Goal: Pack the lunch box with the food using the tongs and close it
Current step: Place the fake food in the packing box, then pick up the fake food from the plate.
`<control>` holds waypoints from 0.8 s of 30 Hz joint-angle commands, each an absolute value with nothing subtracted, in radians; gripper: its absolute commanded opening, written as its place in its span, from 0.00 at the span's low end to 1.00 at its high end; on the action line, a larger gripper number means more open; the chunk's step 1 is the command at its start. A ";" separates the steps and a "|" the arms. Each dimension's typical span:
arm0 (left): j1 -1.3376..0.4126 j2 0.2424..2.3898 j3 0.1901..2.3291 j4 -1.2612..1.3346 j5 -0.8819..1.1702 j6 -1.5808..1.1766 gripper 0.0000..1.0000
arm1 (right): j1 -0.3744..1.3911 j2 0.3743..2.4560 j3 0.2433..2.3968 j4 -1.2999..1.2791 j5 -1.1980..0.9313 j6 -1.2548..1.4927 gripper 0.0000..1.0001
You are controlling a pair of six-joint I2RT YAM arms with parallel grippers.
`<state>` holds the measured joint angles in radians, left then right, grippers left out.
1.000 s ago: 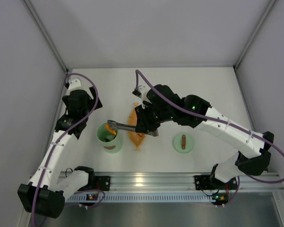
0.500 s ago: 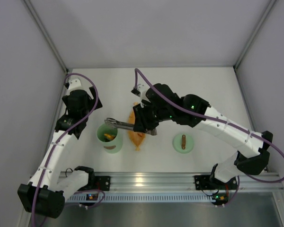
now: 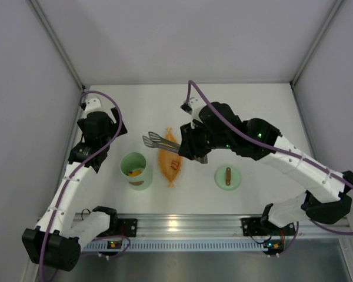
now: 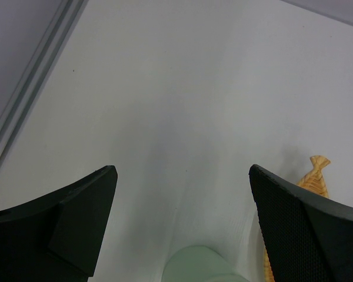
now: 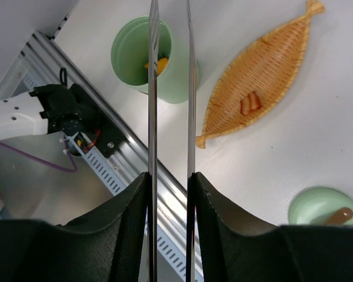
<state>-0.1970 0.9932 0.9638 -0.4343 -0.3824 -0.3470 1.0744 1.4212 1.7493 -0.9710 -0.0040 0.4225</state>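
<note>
The pale green lunch box (image 3: 134, 170) stands open with an orange chunk of food (image 3: 135, 171) inside; it also shows as the lunch box (image 5: 142, 59) holding the orange chunk (image 5: 159, 63). My right gripper (image 3: 188, 150) (image 5: 170, 176) is shut on the silver tongs (image 3: 159, 141) (image 5: 153, 88). Their tips stand slightly apart and empty above the far end of the orange leaf dish (image 3: 170, 167). Brown-orange food pieces (image 5: 250, 103) lie in that dish (image 5: 265, 70). The green lid (image 3: 227, 177) (image 5: 317, 208) lies flat to the right. My left gripper (image 3: 89, 157) (image 4: 181, 170) hangs open left of the lunch box (image 4: 203, 264).
The aluminium rail (image 3: 182, 223) with both arm bases runs along the near edge. Grey walls close in the left, right and back. The dish's tail (image 4: 317, 173) shows beside my left gripper's right finger.
My right gripper has carried the tongs up and right, from over the lunch box to over the dish. The tong arms have spread, and an orange chunk now lies in the box.
</note>
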 commanded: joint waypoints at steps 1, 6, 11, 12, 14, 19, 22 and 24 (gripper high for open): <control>-0.192 0.988 0.999 -0.425 -0.390 -0.354 0.99 | 1.036 1.309 1.677 -0.968 0.073 0.411 0.35; -0.192 0.991 1.000 -0.423 -0.388 -0.354 0.99 | 1.003 1.253 1.557 -0.954 0.104 0.414 0.36; -0.192 0.991 0.999 -0.423 -0.390 -0.354 0.99 | 0.997 1.250 1.439 -0.902 0.104 0.420 0.35; -0.192 0.991 1.000 -0.423 -0.390 -0.354 0.99 | 0.999 1.256 1.425 -0.894 0.104 0.420 0.36; -0.192 0.991 1.000 -0.423 -0.390 -0.354 0.99 | 0.999 1.265 1.390 -0.873 0.109 0.420 0.36; -0.192 0.991 1.000 -0.423 -0.391 -0.351 0.99 | 0.999 1.311 1.327 -0.850 0.126 0.416 0.37; -0.192 0.992 1.000 -0.420 -0.387 -0.353 0.99 | 0.999 1.342 1.310 -0.830 0.118 0.405 0.39; -0.192 0.992 1.002 -0.422 -0.390 -0.353 0.99 | 0.999 1.365 1.310 -0.821 0.120 0.394 0.39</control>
